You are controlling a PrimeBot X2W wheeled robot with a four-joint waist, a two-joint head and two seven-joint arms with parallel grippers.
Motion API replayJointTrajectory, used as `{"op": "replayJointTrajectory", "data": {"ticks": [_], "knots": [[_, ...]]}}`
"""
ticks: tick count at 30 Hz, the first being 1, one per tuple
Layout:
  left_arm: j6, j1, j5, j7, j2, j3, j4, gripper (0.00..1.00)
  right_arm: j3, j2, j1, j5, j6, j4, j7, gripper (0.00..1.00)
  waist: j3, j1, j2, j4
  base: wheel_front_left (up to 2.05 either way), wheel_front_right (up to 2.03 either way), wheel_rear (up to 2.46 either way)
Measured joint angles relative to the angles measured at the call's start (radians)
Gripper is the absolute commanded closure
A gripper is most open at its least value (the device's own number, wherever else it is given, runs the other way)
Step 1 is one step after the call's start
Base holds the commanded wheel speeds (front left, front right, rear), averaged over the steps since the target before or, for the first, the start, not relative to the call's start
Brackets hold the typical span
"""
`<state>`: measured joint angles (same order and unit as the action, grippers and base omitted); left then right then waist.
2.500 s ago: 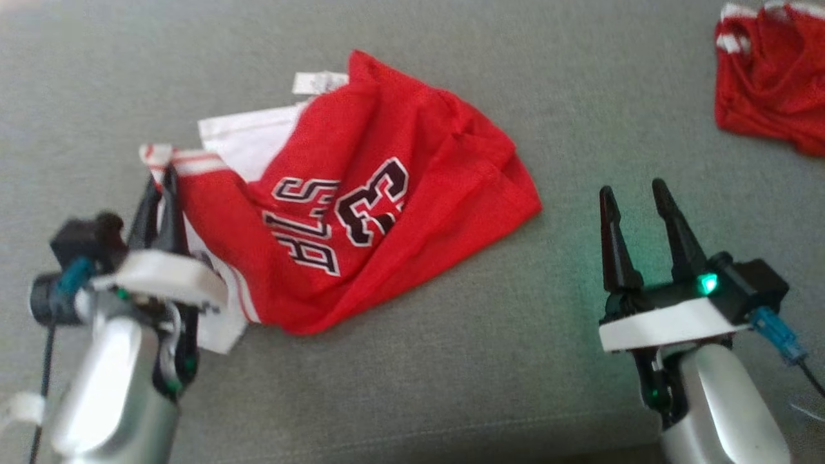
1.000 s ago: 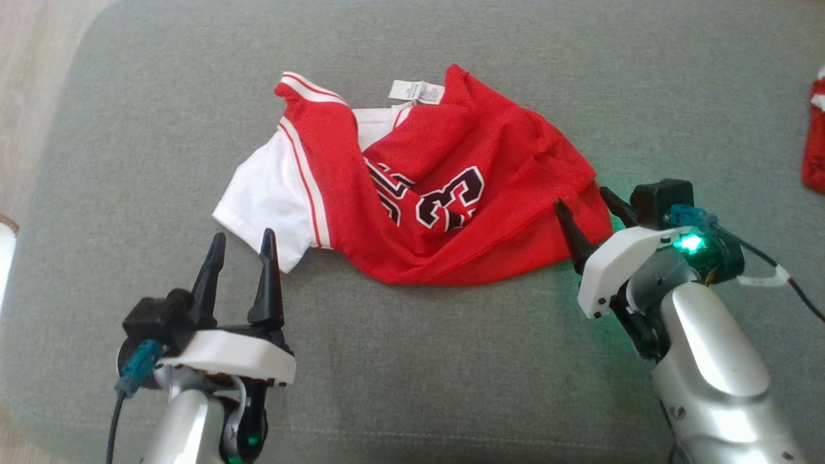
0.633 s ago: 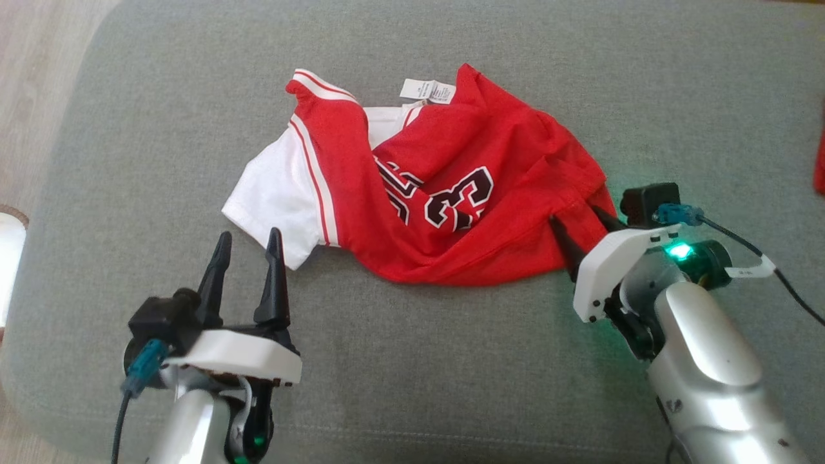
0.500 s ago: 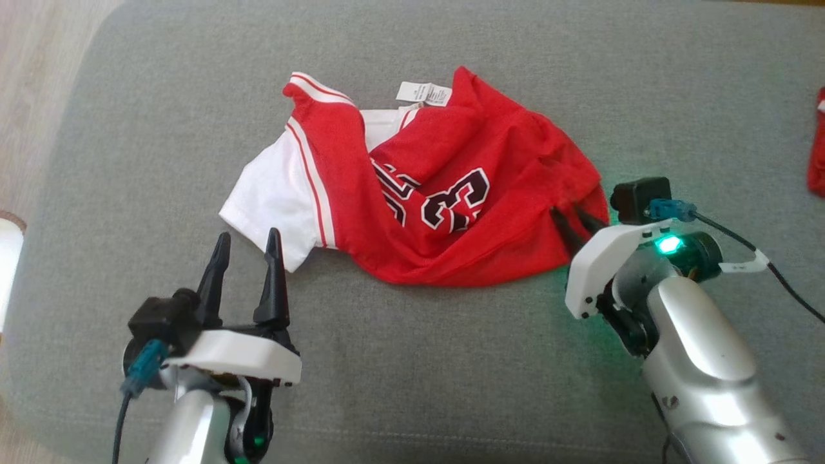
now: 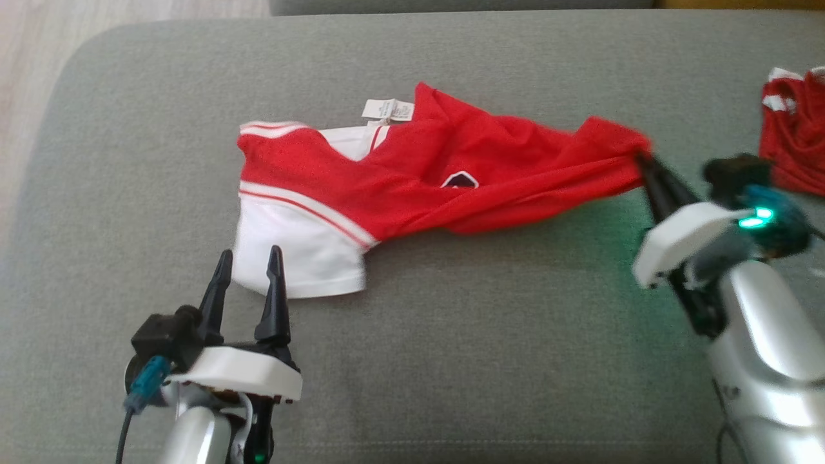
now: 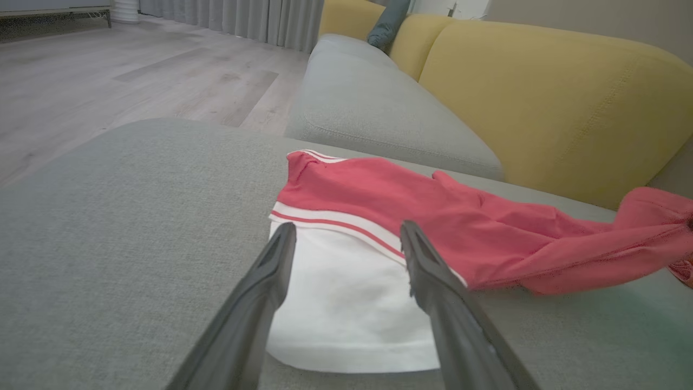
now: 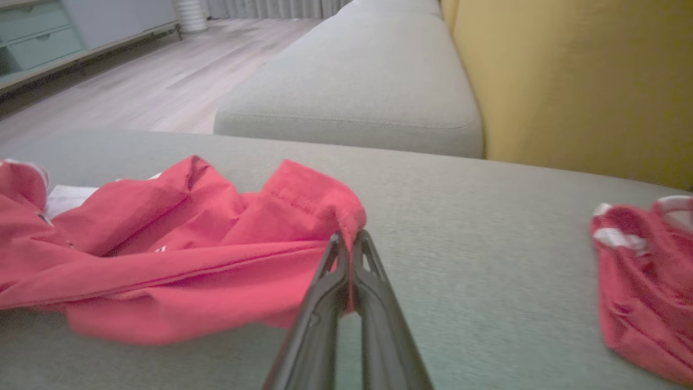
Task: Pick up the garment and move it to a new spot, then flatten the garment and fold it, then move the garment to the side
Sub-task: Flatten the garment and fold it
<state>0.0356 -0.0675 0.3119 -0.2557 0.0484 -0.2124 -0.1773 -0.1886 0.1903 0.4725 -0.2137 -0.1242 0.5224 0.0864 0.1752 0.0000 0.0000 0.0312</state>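
Nearest the head camera, the left claw sits low on the left with its fingers spread wide and nothing in them, the tips just at the edge of the garment's white panel. The garment is a red jersey with a white panel and red-and-white striped trim, pulled out long across the grey cushion. Its right end is bunched up and pinched in the right claw, which is clamped tight on the red fabric, so that corner's raised a bit.

For writing, only a scrap of dark, white-edged print pokes out of a fold and I can't read it. The white label at the neck has text on it, way too small to make out.

Farther right there's another red garment, well apart. Past the cushion are a yellow backrest and a wood floor.
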Motion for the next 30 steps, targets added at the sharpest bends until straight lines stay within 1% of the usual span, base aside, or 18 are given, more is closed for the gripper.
{"op": "replayJointTrajectory", "data": {"ticks": [3,6,8,11,16,18,23,24,25,27,28,30], "knots": [[0.000,0.005,-0.002,0.000,0.000,0.000,0.004,0.00,0.069,0.012,-0.041,0.028,0.000,-0.056,-0.012,1.00,-0.001,0.0000,0.0000,-0.014,0.00,0.00,0.00],[0.001,0.005,-0.002,0.000,0.000,0.001,0.010,0.00,0.123,0.007,-0.117,0.052,0.000,-0.116,-0.022,1.00,0.002,0.0000,0.0000,-0.025,0.00,0.00,0.00],[0.001,0.005,-0.002,0.000,0.000,0.001,0.010,0.00,0.158,-0.011,-0.179,0.068,0.000,-0.155,-0.029,1.00,0.007,0.0000,0.0000,-0.031,0.00,0.00,0.00],[0.001,0.005,-0.002,0.000,0.000,0.002,0.011,0.00,0.195,-0.056,-0.268,0.105,0.000,-0.212,-0.040,1.00,0.013,0.0000,0.0000,-0.039,0.00,0.00,0.00],[0.000,0.005,-0.003,0.000,0.000,0.006,0.014,0.00,0.227,-0.116,-0.373,0.181,0.000,-0.283,-0.082,1.00,0.023,0.0000,0.0000,-0.048,0.00,0.00,0.00],[-0.001,0.005,-0.006,0.000,0.000,0.009,0.015,0.00,0.231,-0.136,-0.421,0.194,0.000,-0.291,-0.109,0.94,0.025,0.0000,0.0000,-0.051,0.00,0.00,0.00],[-0.001,0.005,-0.006,0.000,0.000,0.024,0.016,0.00,0.233,-0.146,-0.476,0.196,0.000,-0.287,-0.132,0.89,0.024,0.0000,0.0000,-0.061,0.00,0.00,0.00],[-0.001,0.005,-0.006,0.000,0.000,0.026,0.016,0.00,0.230,-0.146,-0.482,0.192,0.000,-0.285,-0.132,0.85,0.023,0.0000,0.0000,-0.064,0.00,0.00,0.00],[-0.001,0.005,-0.007,0.000,0.000,0.027,0.016,0.00,0.224,-0.146,-0.488,0.188,0.000,-0.281,-0.140,0.76,0.022,0.0000,0.0000,-0.067,0.00,0.00,0.00],[-0.001,0.005,-0.010,0.000,0.000,0.028,0.016,0.00,0.212,-0.146,-0.492,0.180,0.000,-0.268,-0.142,0.16,0.018,0.0000,0.0000,-0.074,0.00,0.00,0.00],[-0.001,0.005,-0.010,0.000,0.000,0.028,0.016,0.00,0.204,-0.146,-0.496,0.177,0.000,-0.261,-0.142,0.00,0.016,0.0000,0.0000,-0.078,0.00,0.00,0.00],[-0.001,0.005,-0.010,0.000,0.000,0.029,0.015,0.00,0.188,-0.146,-0.509,0.168,0.000,-0.248,-0.142,0.00,0.010,0.0000,0.0000,-0.084,0.00,0.00,0.00]]}}
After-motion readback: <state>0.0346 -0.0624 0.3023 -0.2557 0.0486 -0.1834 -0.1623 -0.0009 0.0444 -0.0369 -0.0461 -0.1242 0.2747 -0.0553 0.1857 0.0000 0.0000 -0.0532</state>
